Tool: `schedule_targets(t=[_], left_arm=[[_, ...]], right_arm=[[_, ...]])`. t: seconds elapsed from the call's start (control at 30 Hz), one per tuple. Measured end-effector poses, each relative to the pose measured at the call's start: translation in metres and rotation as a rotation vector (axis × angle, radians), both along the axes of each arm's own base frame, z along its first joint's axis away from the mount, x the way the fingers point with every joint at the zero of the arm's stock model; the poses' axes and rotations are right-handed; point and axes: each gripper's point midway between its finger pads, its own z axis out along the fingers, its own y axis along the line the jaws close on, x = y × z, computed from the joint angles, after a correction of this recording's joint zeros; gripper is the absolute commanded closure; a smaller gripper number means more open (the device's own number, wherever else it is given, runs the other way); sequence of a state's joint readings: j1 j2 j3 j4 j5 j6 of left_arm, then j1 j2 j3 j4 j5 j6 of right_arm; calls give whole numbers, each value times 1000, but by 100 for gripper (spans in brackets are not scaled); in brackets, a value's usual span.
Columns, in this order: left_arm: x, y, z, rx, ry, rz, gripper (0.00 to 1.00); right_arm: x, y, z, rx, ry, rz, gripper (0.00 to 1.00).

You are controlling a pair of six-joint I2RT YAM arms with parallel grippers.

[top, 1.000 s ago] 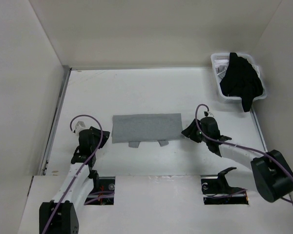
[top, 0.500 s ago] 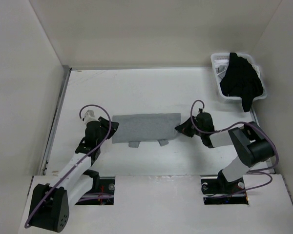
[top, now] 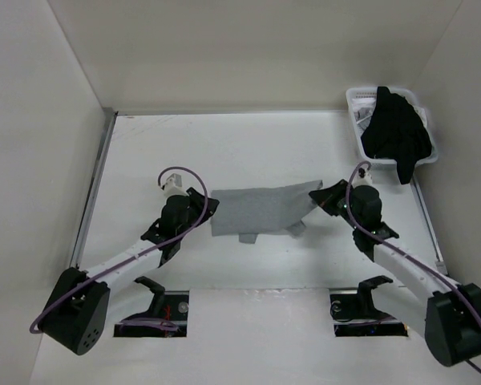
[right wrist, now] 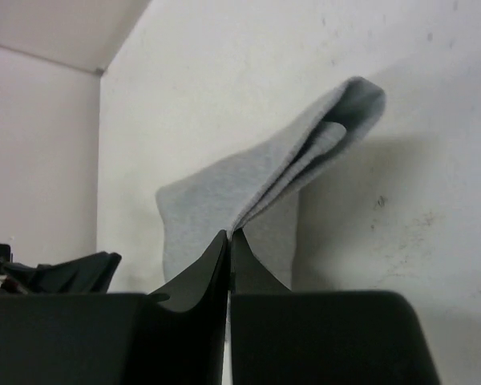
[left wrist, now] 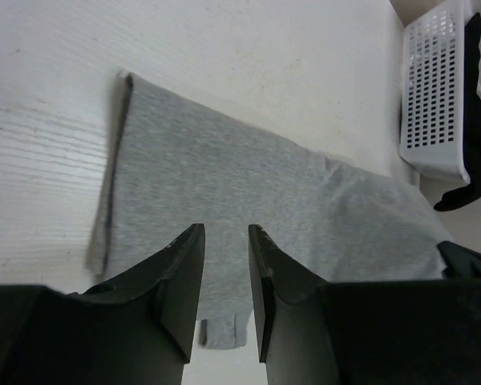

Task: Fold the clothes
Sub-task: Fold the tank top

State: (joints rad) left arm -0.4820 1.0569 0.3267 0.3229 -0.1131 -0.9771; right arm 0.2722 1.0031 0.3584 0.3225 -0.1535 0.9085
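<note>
We see the grey garment (top: 256, 210) folded into a band on the table (top: 224, 152) — right end raised, straps peeking out.

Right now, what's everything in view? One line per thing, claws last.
grey top: one, light grey, folded mid-table, right edge raised off the surface.
basket: one, white, far right corner of the table.
black cloth: one, black, heaped in the basket and hanging over its near rim.
table: one, white, walls on three sides.
left claw: one, black, open, at the top's left end.
right claw: one, black, shut on the top's right edge.
</note>
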Motion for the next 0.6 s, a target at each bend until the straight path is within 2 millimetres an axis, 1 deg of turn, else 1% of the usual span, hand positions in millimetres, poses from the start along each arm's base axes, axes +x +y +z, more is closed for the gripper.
schedule_targets(t=[0.07, 0.13, 0.2, 0.27, 0.3, 0.33, 0.4, 0.53, 0.57, 0.6], left_arm=[[2, -4, 6, -6, -15, -5, 72], [6, -5, 13, -15, -36, -2, 72], [8, -6, 19, -25, -55, -1, 71], [8, -5, 25, -32, -69, 1, 71], [8, -5, 29, -38, -80, 3, 71], [8, -4, 33, -44, -92, 6, 71], [9, -1, 43, -59, -118, 16, 70], [10, 12, 55, -81, -159, 51, 69], [9, 16, 56, -84, -165, 60, 69], [9, 20, 56, -86, -169, 71, 68]], right_arm=[[1, 0, 20, -58, -36, -2, 97], [2, 11, 40, -107, -70, 29, 97], [1, 33, 58, -156, -101, 88, 97], [-2, 60, 67, -203, -120, 156, 97], [-3, 73, 68, -228, -121, 190, 97], [-4, 87, 67, -257, -120, 225, 97], [-6, 117, 59, -325, -101, 296, 96], [-8, 175, 30, -444, -48, 422, 93], [-10, 189, 22, -468, -34, 450, 90], [-11, 205, 12, -496, -18, 481, 81]])
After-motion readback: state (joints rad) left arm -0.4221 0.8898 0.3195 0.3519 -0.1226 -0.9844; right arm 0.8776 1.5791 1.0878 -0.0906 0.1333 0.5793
